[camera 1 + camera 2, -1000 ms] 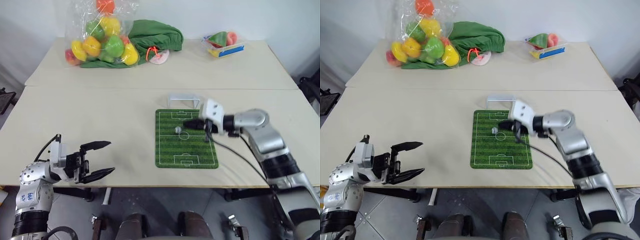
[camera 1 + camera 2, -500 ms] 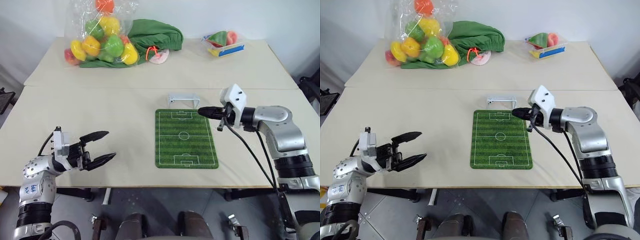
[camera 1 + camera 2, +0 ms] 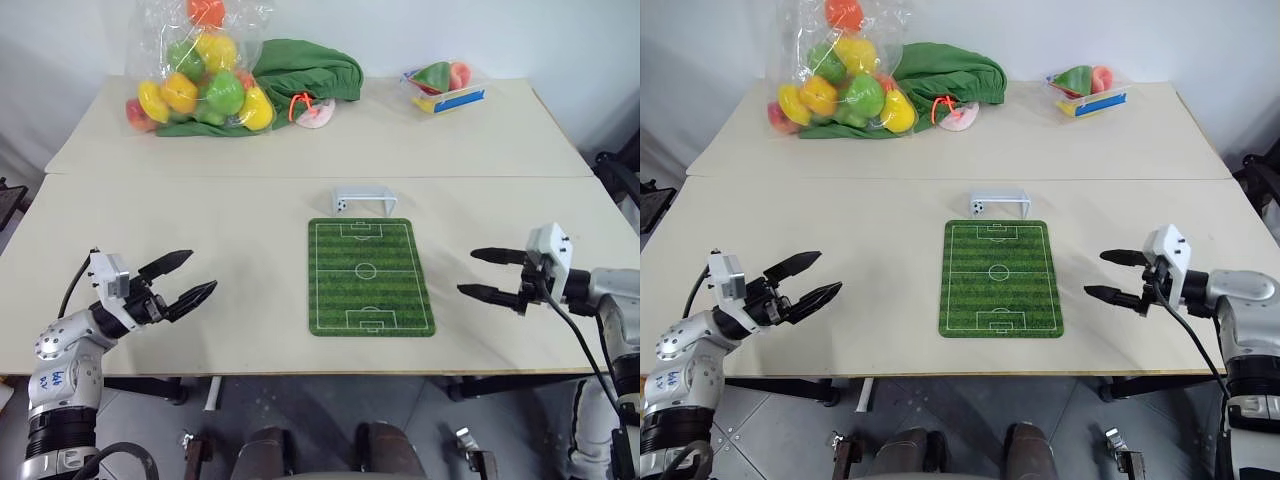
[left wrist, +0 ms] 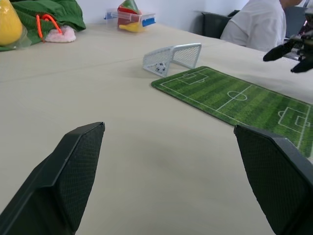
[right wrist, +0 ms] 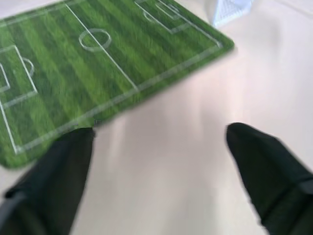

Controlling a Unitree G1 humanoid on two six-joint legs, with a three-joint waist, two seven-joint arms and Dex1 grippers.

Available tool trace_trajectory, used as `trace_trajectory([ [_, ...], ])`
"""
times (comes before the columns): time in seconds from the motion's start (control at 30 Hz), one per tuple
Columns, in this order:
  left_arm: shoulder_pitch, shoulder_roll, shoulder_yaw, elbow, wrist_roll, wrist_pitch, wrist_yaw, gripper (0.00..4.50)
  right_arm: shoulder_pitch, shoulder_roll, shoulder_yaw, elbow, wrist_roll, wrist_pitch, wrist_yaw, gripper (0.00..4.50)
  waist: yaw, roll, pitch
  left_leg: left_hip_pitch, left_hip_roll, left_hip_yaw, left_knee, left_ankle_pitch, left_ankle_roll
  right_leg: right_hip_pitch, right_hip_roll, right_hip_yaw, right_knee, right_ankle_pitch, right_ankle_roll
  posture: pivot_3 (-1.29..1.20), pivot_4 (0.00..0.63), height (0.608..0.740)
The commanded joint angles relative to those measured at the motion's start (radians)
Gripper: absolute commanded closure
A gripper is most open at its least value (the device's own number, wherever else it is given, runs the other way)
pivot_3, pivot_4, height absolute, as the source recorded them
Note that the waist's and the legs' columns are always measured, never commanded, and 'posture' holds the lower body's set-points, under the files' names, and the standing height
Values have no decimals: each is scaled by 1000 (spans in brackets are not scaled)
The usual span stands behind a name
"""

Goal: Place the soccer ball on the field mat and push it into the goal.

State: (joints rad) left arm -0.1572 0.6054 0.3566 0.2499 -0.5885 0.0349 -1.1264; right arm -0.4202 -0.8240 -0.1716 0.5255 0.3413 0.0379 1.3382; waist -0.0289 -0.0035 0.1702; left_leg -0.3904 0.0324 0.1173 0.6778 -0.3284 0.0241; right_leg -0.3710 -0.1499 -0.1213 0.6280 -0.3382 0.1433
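Observation:
The green field mat (image 3: 370, 275) lies flat in the middle of the near table. Just past its far end stands the small white goal (image 3: 364, 198). The tiny soccer ball (image 3: 342, 206) rests inside the goal's left end, also seen in the left wrist view as the ball (image 4: 158, 69) under the netted frame (image 4: 172, 57). My right gripper (image 3: 467, 272) hovers open to the right of the mat, pointing at it, holding nothing. My left gripper (image 3: 200, 272) is open and empty over bare table, well left of the mat.
At the back left are a clear bag of large coloured plastic fruit (image 3: 195, 85) and a bunched dark green cloth (image 3: 305, 70). A small pack of toys (image 3: 445, 88) lies back right. A seated person (image 4: 257, 24) is beyond the table.
The ball went from the mat's far half into the goal. My right gripper drew back off the mat to the right and nearer, and opened. My left gripper drifted slightly left.

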Motion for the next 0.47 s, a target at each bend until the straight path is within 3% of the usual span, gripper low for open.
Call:
trace_trajectory([
  [0.03,34,11,35,-47,-42,10,-31,0,29,7,-71,28,51,-89,41,35,1,0,0,0,0,0,0,0,0,0,0,0,0,0,0,0,150,740],
  [0.2,57,18,33,-74,-37,26,-39,0,83,0,-91,42,35,-107,-7,35,6,0,0,0,1,-1,1,0,0,1,-1,0,0,0,0,0,150,740],
  [0.47,63,23,29,-103,-19,1,-69,0,174,36,-134,-116,79,-47,-117,35,3,0,0,0,2,-1,1,0,0,1,0,0,0,0,0,0,150,740],
])
